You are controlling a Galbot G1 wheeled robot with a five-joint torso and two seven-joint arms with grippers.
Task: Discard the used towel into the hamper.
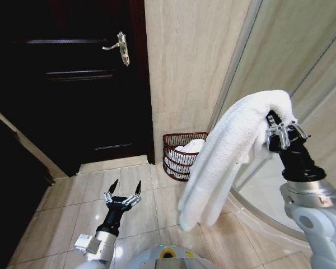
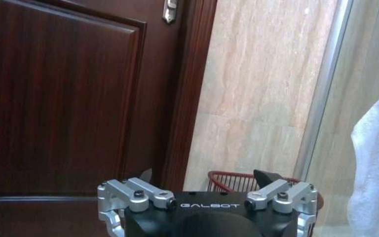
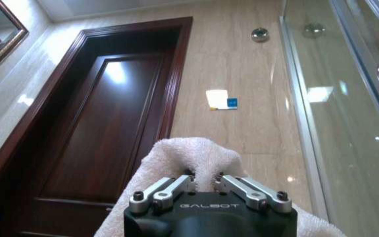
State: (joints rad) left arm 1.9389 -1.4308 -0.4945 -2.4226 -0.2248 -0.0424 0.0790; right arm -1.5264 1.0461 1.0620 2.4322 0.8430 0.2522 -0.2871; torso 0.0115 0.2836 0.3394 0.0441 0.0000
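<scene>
Dark door [image 1: 73, 84] standing beside tiled wall, white towel [image 1: 224, 157] hanging raised from right hand [image 1: 280, 131] clamping its top fold, hamper [image 1: 182, 154] sitting on floor at wall base beyond, holding white cloth, left hand [image 1: 123, 190] hovering low, fingers spreading apart

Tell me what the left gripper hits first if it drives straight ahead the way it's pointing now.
Probably the door frame: the left gripper, jaws open, points at its upright between door and wall. Depth is unclear; floor tiles lie between them.

"GALBOT" on both hands [image 2: 203, 205] [image 3: 205, 206]
</scene>
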